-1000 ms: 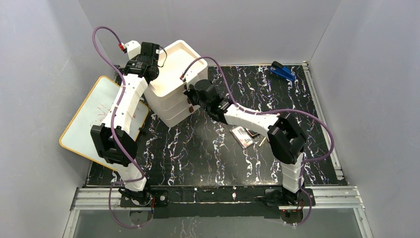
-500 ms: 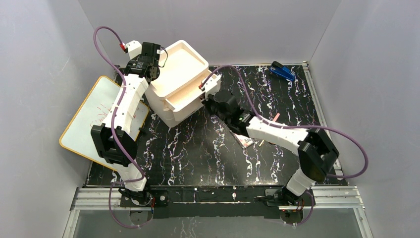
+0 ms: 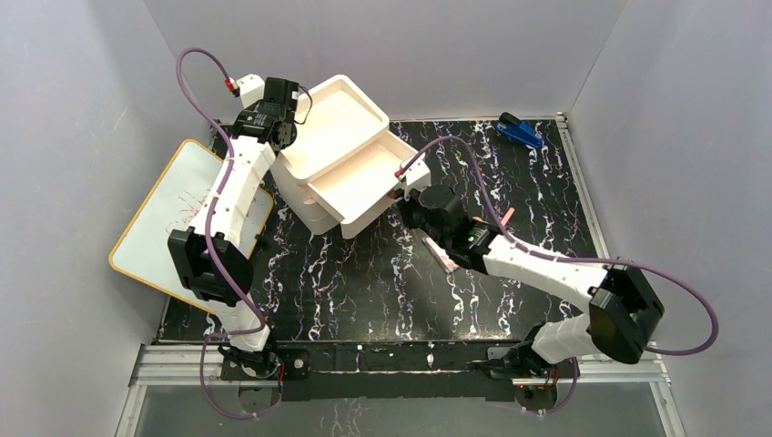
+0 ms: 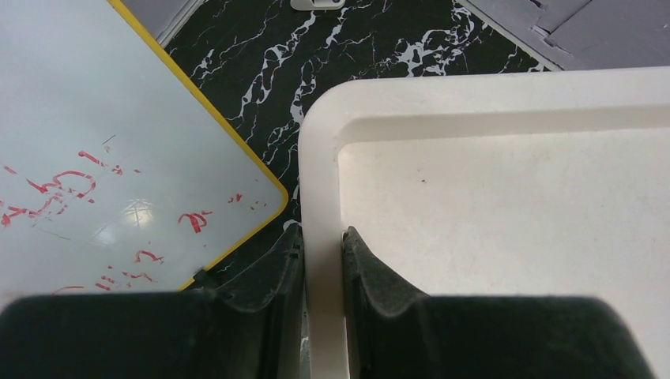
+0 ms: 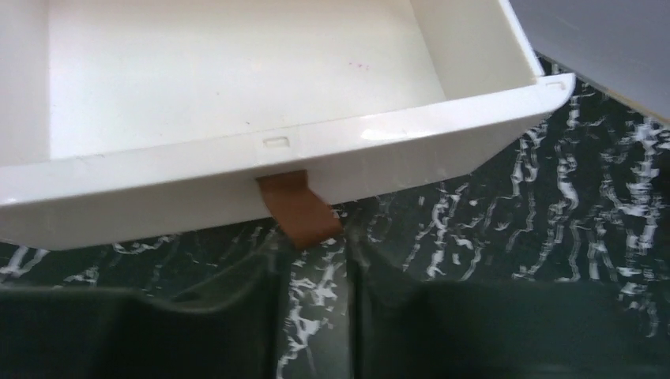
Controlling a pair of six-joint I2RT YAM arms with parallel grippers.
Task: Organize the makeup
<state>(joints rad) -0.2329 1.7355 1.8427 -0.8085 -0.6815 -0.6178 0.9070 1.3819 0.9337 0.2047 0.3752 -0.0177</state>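
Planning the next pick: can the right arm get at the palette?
Probably yes: the palette lies just beneath that arm, nothing visibly on it, and the right gripper is empty at the drawer front.

Non-task stuff: rectangular whiteboard with yellow rim [image 3: 173,214] at the left, red scribbles on it, hanging partly off the black white-veined marble tabletop [image 3: 364,273]. Blue stapler-like object [image 3: 520,132] in the far right corner. Plain grey walls [image 3: 73,137] around.

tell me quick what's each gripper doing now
left gripper: closed on the rim of the top tray
right gripper: slightly open by the brown tab of the drawer, holding nothing
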